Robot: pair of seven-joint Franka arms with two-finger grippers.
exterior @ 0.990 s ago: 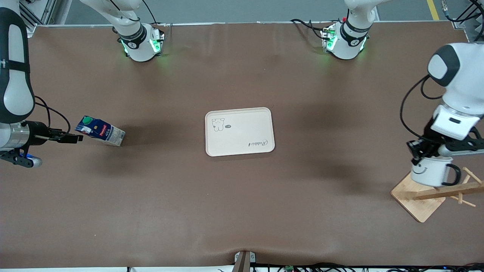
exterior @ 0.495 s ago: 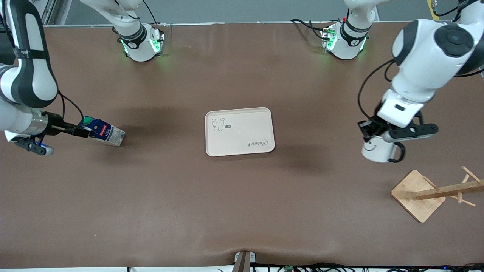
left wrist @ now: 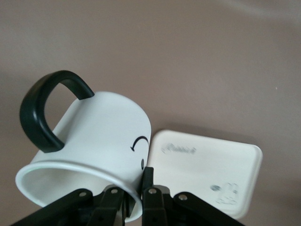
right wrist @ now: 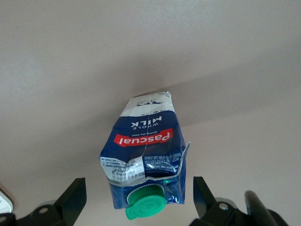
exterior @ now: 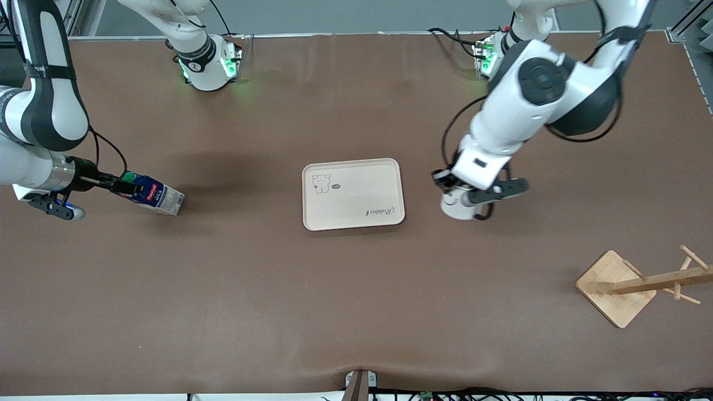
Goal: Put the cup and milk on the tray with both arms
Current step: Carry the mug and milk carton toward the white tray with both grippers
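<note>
Left claw (exterior: 458, 192), clamped on cup (exterior: 458, 205) rim, has carried cup from rack to just beside tray (exterior: 352, 194); right claw (exterior: 123, 186), spread wide, now straddles milk (exterior: 155, 195) top; grasp pending

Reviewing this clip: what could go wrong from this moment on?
The left hand pinches only the rim of the cup, which hangs tilted, so it might slip or land askew on the tray. The right hand is open around the top of the milk; the standing carton could tip when gripped.
</note>
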